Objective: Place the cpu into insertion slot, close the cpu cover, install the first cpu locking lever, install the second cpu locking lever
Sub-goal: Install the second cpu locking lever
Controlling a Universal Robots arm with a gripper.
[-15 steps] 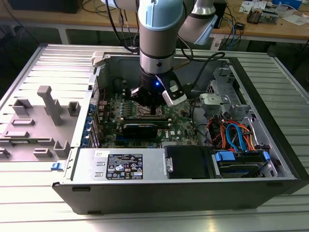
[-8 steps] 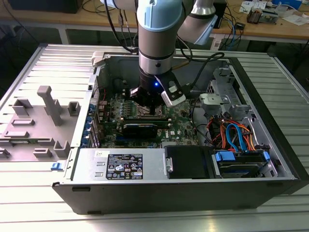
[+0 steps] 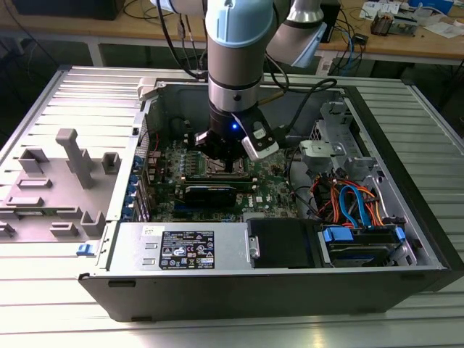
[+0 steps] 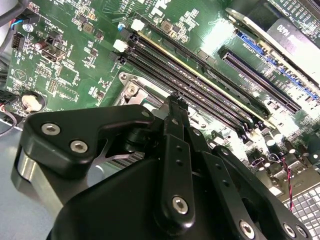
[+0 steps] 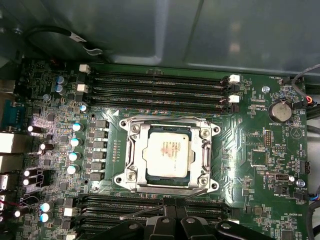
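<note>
Gripper low over the motherboard, CPU seated in its socket.

Your gripper (image 5: 167,212) hangs just beside the insertion slot (image 5: 131,150); its fingers are pressed together. The cpu (image 5: 167,152) lies flat inside the slot, the cpu cover (image 5: 202,150) framing it, with memory slots (image 5: 155,85) on either side, inside the computer case (image 3: 406,181).

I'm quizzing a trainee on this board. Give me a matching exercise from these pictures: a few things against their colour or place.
Things:
1. cpu
2. cover
3. memory slots
4. coin battery

Descriptions:
A. long, black, in rows
B. round, at the board's edge
C. silver frame around the chip
D. grey square seated in the socket

Pairs: 1-D, 2-C, 3-A, 4-B
</note>
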